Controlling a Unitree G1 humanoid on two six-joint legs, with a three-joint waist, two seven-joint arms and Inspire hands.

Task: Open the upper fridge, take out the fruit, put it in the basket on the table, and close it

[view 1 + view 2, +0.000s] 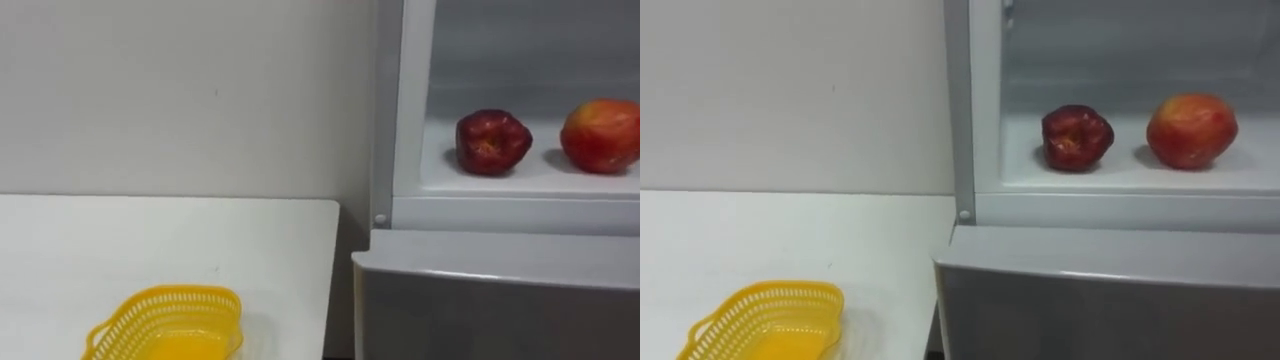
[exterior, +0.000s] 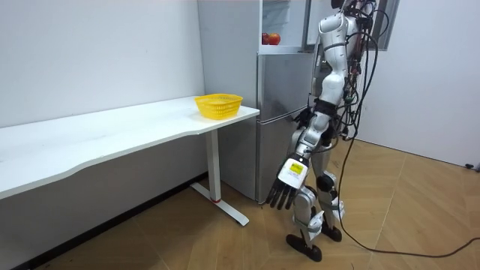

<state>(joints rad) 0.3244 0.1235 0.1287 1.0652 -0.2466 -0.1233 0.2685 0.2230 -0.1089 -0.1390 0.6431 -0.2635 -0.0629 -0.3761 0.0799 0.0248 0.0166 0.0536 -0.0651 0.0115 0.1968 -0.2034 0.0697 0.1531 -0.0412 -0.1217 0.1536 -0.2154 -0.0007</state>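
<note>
Two apples lie on the white shelf [image 1: 540, 180] of the open upper fridge compartment. The dark red apple [image 1: 492, 141] is on the left and the red-orange apple [image 1: 602, 135] on the right, a small gap between them. In the room view I stand facing the fridge [image 2: 281, 112], close to its front, and the apples [image 2: 271, 37] show just below shoulder height. My left hand [image 2: 282, 193] hangs low beside my leg, fingers straight and relaxed, holding nothing.
A yellow plastic basket [image 1: 170, 325] with nothing in it sits on the white table [image 1: 150, 240], near the table's end next to the fridge. The grey lower fridge door [image 1: 500, 300] is closed below the shelf. A white wall stands behind the table.
</note>
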